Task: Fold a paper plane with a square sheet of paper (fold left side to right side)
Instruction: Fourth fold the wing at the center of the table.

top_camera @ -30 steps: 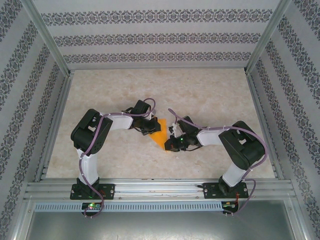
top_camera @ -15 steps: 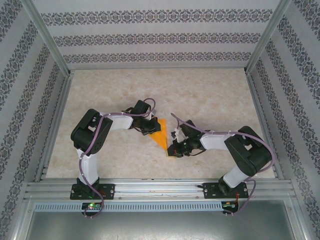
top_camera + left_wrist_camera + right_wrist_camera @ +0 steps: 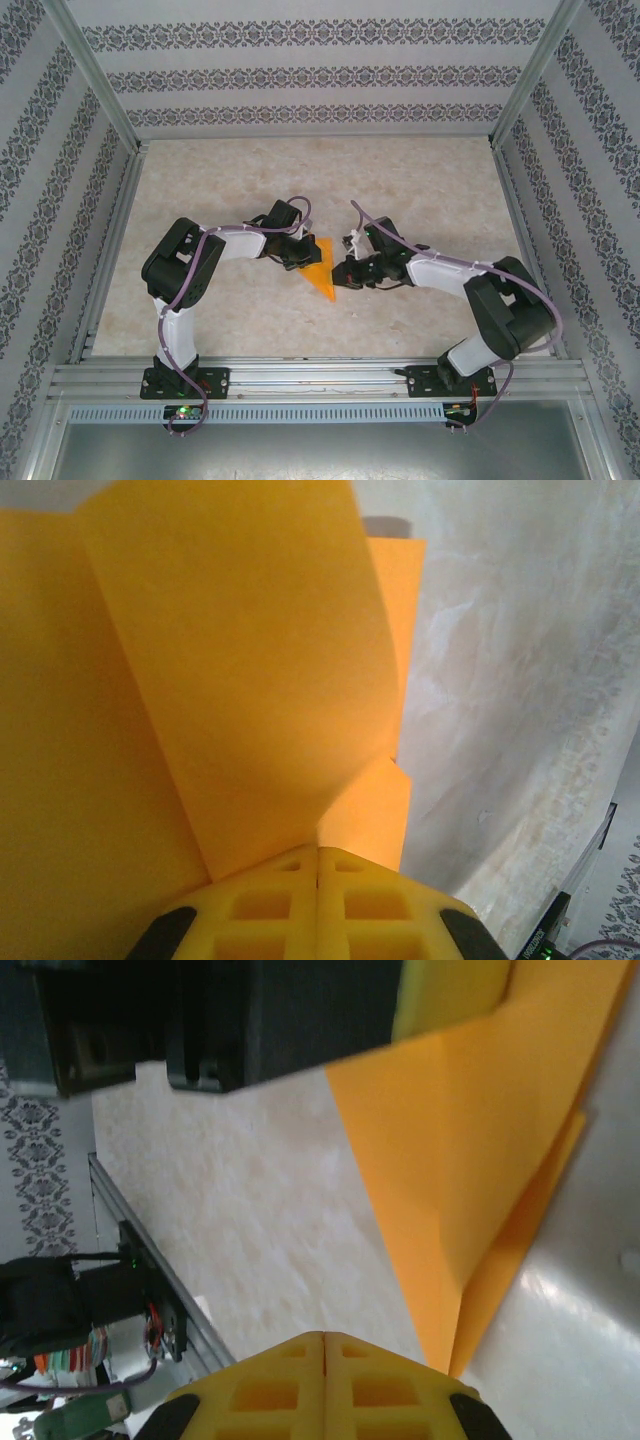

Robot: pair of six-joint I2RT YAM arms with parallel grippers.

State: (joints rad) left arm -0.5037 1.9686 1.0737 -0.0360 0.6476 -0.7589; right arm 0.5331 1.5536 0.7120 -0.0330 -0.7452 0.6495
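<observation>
Creasing seems the step in hand — the thin bright orange folded paper wedge (image 3: 320, 270) lies between the arms on the pale marbled table (image 3: 420, 190), one flap raised. The left gripper (image 3: 318, 865) and the right gripper (image 3: 325, 1345) are both closed tight at its edges; next, that flap needs pressing flat along the fold.

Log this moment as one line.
orange paper: folded wedge | left gripper: shut on it | right gripper: shut, beside its tip
</observation>
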